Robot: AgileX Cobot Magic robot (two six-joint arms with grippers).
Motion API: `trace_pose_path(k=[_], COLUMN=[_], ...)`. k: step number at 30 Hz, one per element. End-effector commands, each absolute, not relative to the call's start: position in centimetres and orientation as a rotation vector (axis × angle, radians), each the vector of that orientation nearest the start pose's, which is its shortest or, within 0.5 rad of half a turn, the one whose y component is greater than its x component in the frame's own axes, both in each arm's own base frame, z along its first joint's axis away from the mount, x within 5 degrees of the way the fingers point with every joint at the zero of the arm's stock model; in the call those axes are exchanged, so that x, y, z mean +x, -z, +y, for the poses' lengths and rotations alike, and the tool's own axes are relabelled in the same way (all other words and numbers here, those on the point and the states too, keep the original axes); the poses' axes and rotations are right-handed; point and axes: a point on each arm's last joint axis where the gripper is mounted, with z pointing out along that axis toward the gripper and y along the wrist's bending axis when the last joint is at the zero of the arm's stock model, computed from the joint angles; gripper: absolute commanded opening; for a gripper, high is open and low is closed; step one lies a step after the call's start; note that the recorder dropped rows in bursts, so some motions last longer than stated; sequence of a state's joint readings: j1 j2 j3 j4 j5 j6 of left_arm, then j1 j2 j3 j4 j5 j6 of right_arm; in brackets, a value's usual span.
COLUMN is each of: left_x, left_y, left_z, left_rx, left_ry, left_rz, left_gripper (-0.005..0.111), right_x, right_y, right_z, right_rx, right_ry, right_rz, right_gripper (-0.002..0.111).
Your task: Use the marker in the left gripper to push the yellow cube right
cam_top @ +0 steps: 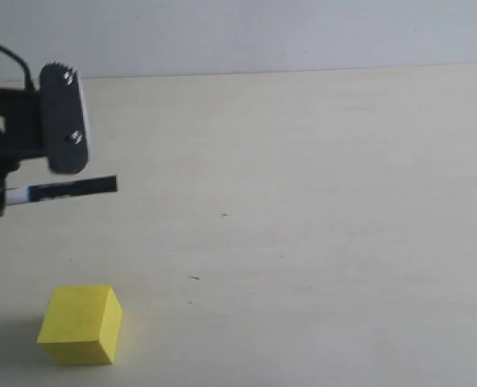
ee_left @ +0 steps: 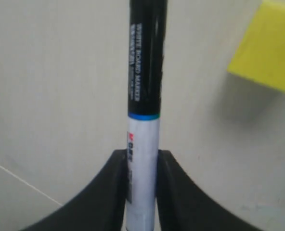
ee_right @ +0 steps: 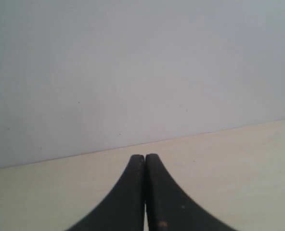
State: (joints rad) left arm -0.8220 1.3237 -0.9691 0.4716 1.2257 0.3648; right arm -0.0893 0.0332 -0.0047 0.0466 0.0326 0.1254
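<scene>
The yellow cube [cam_top: 80,324] rests on the pale table near the front left; it also shows at the edge of the left wrist view [ee_left: 270,45]. My left gripper [cam_top: 64,165] hangs above the table behind the cube, well apart from it, shut on the marker [cam_top: 71,189]. The marker lies level, its black capped end pointing right. In the left wrist view the marker [ee_left: 145,96] runs out from between the black fingers [ee_left: 104,192], which press on its white barrel. My right gripper [ee_right: 145,159] is shut and empty, facing the wall; it is outside the exterior view.
The pale wooden table [cam_top: 319,201] stretches to the right of the cube up to a white wall [cam_top: 263,32] at the back. A few tiny dark specks [cam_top: 194,278] mark the tabletop.
</scene>
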Motion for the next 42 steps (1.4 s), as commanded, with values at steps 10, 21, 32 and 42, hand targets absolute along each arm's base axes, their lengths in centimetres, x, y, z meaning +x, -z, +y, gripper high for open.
trace_pose_path(k=[10, 21, 32, 42], left_x=[18.2, 19.2, 19.8, 20.7], left_y=[-24.8, -19.3, -17.3, -17.3], left_z=[-2.9, -2.0, -1.1, -1.6], left_rx=[1.874, 2.093, 2.12, 2.058], left_ry=[-0.419, -0.292, -0.427, -0.456], left_rz=[2.372, 2.349, 2.453, 2.347], left_gripper=[0.0, 0.0, 0.0, 0.0], right_x=[5.8, 5.8, 5.8, 5.8], right_y=[-21.0, -21.0, -21.0, -21.0], right_z=[-0.5, -0.5, -0.5, -0.5], right_rx=[0.204, 0.204, 0.204, 0.204], right_ry=[-0.064, -0.064, -0.064, -0.064], right_rz=[1.516, 1.516, 1.516, 1.516], right_gripper=[0.0, 0.0, 0.0, 0.0])
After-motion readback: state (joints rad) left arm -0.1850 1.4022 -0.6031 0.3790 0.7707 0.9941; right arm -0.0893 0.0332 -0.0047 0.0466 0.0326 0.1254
